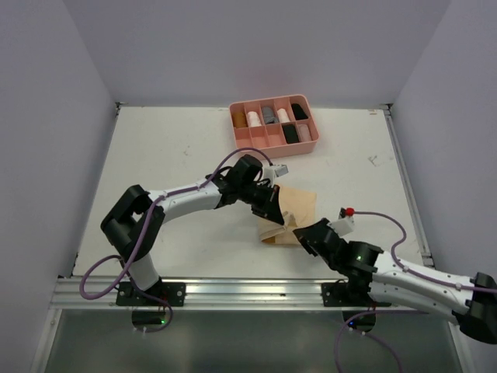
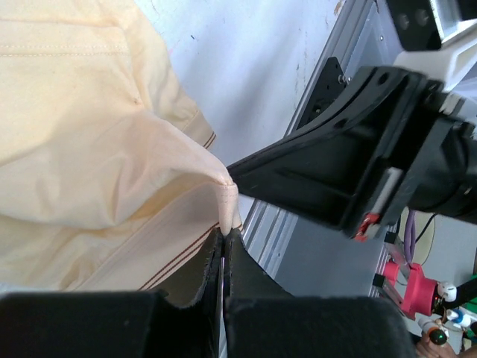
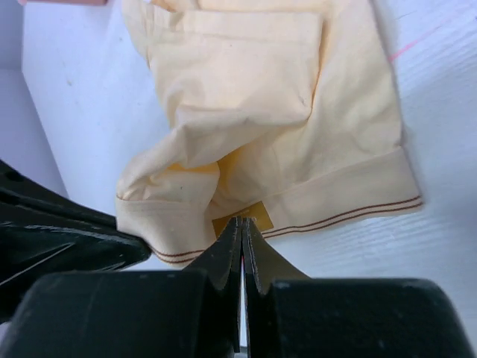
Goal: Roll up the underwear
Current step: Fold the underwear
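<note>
Near the middle of the tabletop (image 1: 171,155), between the two arms, lies the tan underwear (image 1: 299,203), rumpled and partly folded over itself, not yet rolled. The left fingers (image 2: 223,242) are closed tight on a small peak of cloth at the stitched hem, with only a sliver caught at the very tips. The right fingers (image 3: 242,231) are closed too, with their tips at the same hem a little way along. Whether they have any cloth between them I cannot tell. The tray (image 1: 234,128) stands well apart at the back edge.

The main risk, as I judge it, is the thin left pinch. A tug sideways or upward could pull the hem free and drop the fold flat again. If the right fingers hold nothing, one-sided tension would skew the cloth and make any roll lopsided. If both hold and draw apart, the fold could open instead of tightening. The two sets of fingers sit just beside each other, so a turn of either wrist could knock them together. The bunched middle could also trap slack and leave a loose roll.
</note>
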You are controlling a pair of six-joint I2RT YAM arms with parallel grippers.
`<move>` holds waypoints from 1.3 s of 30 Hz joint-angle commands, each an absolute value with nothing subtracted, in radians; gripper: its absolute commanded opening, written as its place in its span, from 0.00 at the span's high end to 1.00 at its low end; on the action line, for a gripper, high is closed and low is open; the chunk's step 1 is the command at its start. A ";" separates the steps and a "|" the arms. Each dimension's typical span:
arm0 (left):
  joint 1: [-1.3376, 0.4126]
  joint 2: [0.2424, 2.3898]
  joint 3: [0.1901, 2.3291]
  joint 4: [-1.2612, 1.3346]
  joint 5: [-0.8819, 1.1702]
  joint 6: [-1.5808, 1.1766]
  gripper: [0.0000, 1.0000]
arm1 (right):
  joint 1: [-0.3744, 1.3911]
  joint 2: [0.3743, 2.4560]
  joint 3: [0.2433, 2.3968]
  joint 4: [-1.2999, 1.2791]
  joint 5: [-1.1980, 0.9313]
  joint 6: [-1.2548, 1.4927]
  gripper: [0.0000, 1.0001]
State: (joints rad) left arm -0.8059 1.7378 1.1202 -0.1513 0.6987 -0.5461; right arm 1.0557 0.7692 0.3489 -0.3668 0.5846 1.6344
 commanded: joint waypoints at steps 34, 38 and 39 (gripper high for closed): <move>-0.888 1.845 1.273 -0.121 0.646 -0.549 1.00 | 1.060 0.739 0.170 -0.569 0.710 1.917 1.00; -0.910 1.871 1.293 -0.086 0.637 -0.571 1.00 | 1.058 0.756 0.170 -0.558 0.701 1.916 1.00; -0.919 1.876 1.296 -0.077 0.638 -0.574 1.00 | 1.058 0.755 0.167 -0.555 0.700 1.916 1.00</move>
State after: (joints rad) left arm -0.8925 1.8580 1.2446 -0.1390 0.6388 -0.5434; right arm 1.0557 0.7380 0.1936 -0.5426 0.6930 1.9186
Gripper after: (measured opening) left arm 0.011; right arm 0.007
